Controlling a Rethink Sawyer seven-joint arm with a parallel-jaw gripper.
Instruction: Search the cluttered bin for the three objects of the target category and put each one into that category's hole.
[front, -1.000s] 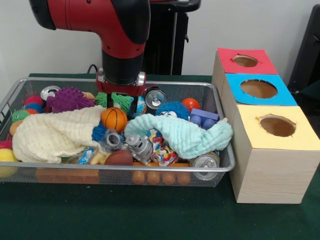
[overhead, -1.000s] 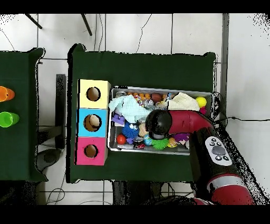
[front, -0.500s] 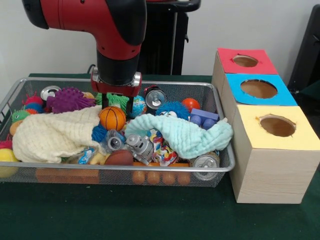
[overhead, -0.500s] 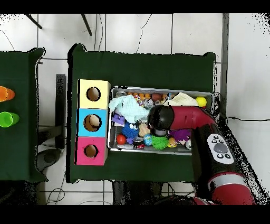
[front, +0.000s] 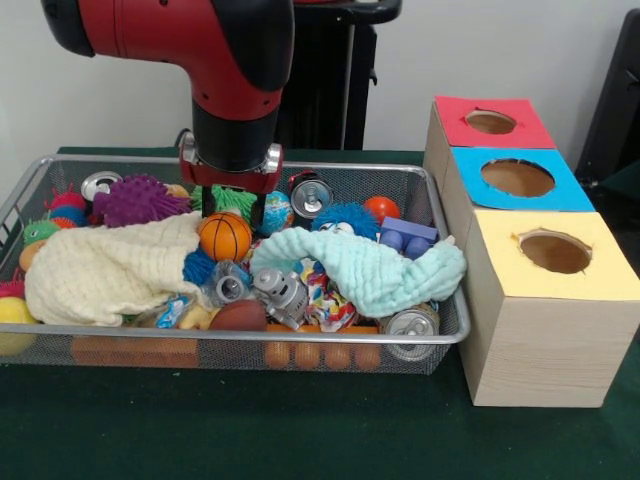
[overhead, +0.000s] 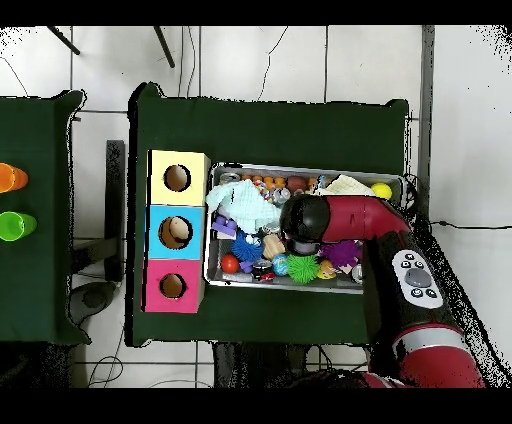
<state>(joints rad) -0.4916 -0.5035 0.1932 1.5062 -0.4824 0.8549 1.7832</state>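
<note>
Front view: bin (front: 440, 335) on table beside three boxes, packed with toys, cans, two cloths. Claw (front: 233, 207) low over basketball (front: 226, 237), holding nothing visible; fingers wide open. Holes show nothing delivered; sorting apparently all outstanding.

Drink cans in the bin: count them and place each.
3: one can far left, one at the far wall's middle, one in the near right corner of the bin. Cloths may hide more.
</note>
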